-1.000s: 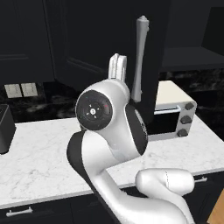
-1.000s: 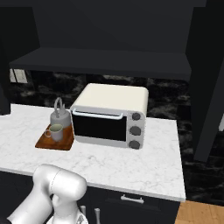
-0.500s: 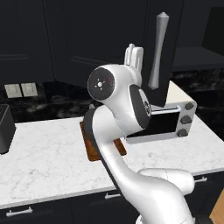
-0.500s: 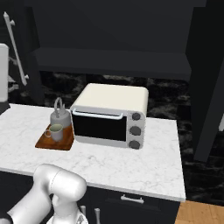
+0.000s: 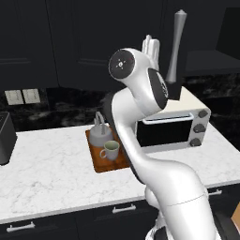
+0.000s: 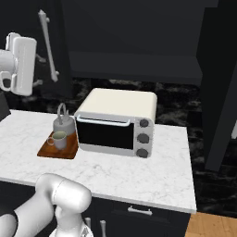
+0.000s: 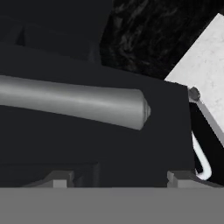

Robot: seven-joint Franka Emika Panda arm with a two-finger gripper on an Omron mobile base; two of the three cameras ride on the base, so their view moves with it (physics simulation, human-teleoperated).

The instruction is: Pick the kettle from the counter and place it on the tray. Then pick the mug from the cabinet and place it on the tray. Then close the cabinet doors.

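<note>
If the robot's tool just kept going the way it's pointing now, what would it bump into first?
Most likely the silver bar handle of the cabinet door: it lies close across the tool's line in the hand view, though exact depth is unclear.

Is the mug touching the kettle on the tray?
Cannot tell. In the left base view the mug overlaps the kettle on the tray, with no gap between their outlines, but that may only be overlap.

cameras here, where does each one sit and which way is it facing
Left base view: behind the arm's left, looking forward and down at the counter; the white arm rises from the lower right.
Right base view: behind its right, same counter; the arm's elbow shows lower left.
Hand view: on the hand, close against a cabinet door and its handle.
Both base views share the tray, kettle, mug and toaster oven.
</note>
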